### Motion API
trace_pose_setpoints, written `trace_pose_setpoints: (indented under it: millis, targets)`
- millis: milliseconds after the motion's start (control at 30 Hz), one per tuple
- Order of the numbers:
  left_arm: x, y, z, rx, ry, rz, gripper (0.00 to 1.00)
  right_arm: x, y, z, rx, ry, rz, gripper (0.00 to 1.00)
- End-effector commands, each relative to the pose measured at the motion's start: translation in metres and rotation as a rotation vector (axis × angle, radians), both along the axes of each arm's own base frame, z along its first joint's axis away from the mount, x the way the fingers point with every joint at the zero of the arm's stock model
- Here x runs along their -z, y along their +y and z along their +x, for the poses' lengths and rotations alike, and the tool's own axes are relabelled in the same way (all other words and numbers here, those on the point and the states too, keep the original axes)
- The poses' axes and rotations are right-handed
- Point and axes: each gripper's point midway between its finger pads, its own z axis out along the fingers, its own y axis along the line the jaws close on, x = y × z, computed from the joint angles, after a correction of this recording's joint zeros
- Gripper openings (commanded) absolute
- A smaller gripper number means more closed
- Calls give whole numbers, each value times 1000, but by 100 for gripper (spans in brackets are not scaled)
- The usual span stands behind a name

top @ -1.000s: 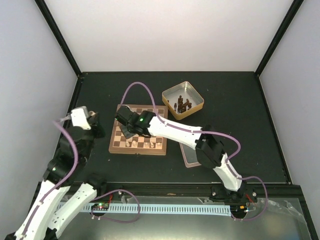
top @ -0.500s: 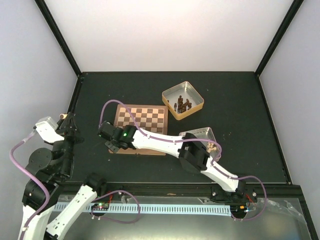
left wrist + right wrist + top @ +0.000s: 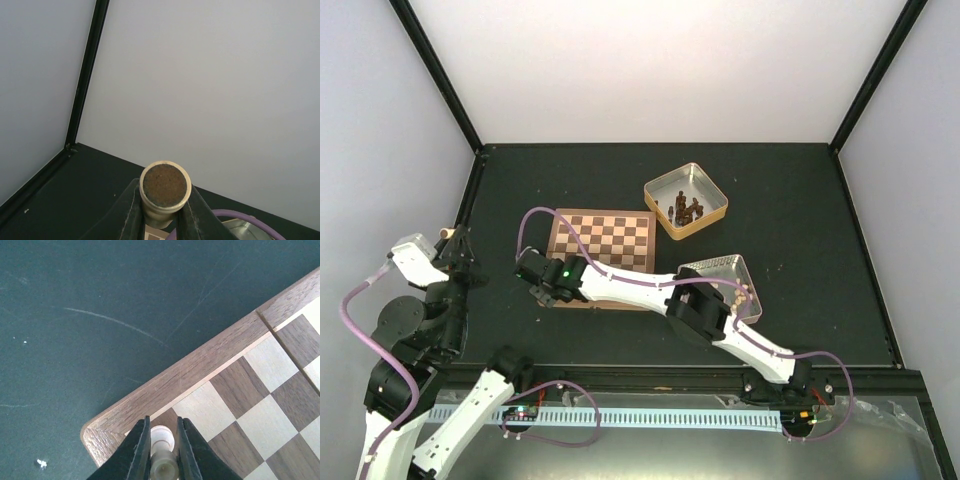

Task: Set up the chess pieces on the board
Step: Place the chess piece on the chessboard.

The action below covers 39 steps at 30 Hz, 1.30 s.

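The right gripper (image 3: pixel 164 425) is stretched across to the lower left corner of the board (image 3: pixel 200 375). Its two fingers are opening around a pale piece (image 3: pixel 162 460) that stands upright over the dark corner square. That looks like the spot for a rook, which would explain the long reach. The left gripper (image 3: pixel 162 200) is at the left edge of the overhead view, clear of the board and tipped up toward the back wall. It is clamped on a cream piece (image 3: pixel 165 184) whose brown felt base faces the camera, probably waiting until the corner is free. A tin (image 3: pixel 712 205) of dark pieces sits to the upper right of the board. A second tin (image 3: pixel 720 264) to the lower right has a few pale bits at its edge. No brand, label or lettering can be read anywhere.
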Motion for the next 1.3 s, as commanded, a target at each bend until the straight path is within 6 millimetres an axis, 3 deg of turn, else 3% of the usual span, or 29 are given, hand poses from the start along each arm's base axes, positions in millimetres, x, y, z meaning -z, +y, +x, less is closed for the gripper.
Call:
trace_pose_setpoints:
  millis: [0,167,300,467,600,733,900,1067,1267]
  targets:
    - [-5,3,-6,-6,-9,2,1,-3,6,8,4,-44,13,17]
    - [-4,2,-4,-2,-2,4,2,-9,6,9,13,-46,19,25]
    - [-4,1,-3,2,2,6,2,-28,9,9,13,-52,55,33]
    - [-4,-6,1,32,10,17,2,-81,12,7,22,-25,182,41]
    - [-1,-26,12,121,29,50,2,-132,0,7,36,42,316,44]
    - [7,-59,25,267,59,100,2,-166,-36,9,62,98,431,48]
    - [22,-112,32,534,65,166,2,-199,-108,16,125,181,577,52]
    - [31,-181,15,947,6,189,2,-241,-169,14,119,196,712,57]
    - [33,-225,-7,1286,-49,185,2,-302,-209,-11,25,128,861,64]
